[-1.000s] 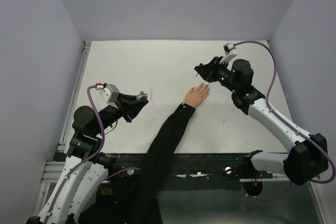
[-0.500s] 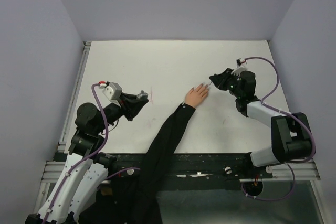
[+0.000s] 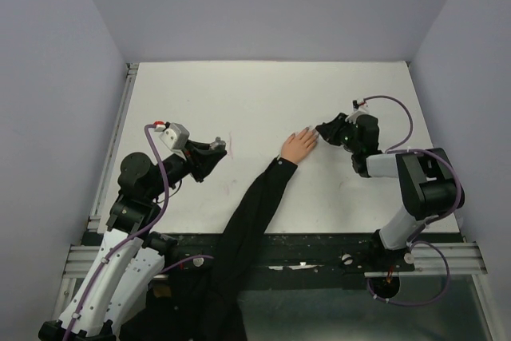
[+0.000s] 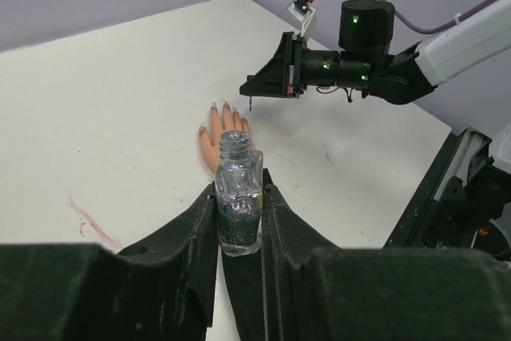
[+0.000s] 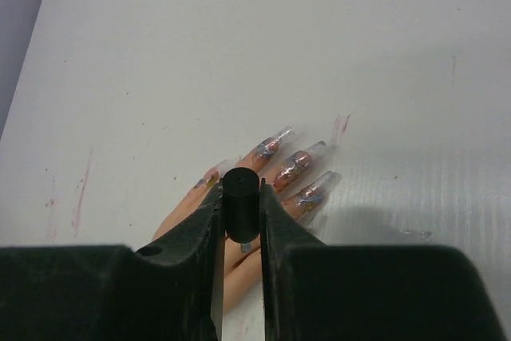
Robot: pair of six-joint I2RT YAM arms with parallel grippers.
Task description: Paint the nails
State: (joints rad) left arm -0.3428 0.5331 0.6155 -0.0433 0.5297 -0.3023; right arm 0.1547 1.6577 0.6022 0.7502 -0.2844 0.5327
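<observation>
While the left gripper (image 3: 215,149) at 9 o'clock is clamped on a small glass bottle (image 4: 237,197), the right gripper (image 3: 323,128) pinches a black brush cap (image 5: 240,205) close by the nails (image 5: 291,167). They're just 3 o'clock of centre on the red-smudged white table (image 3: 239,93), with lilac walls (image 3: 263,5) on three sides.

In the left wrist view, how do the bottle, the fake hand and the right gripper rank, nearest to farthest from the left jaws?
1. Bottle: clamped between the jaws of the left gripper, centre.
2. Fake hand: on the table just beyond the bottle.
3. Right gripper: farthest, upper right, jaws closed on a black cap.
</observation>
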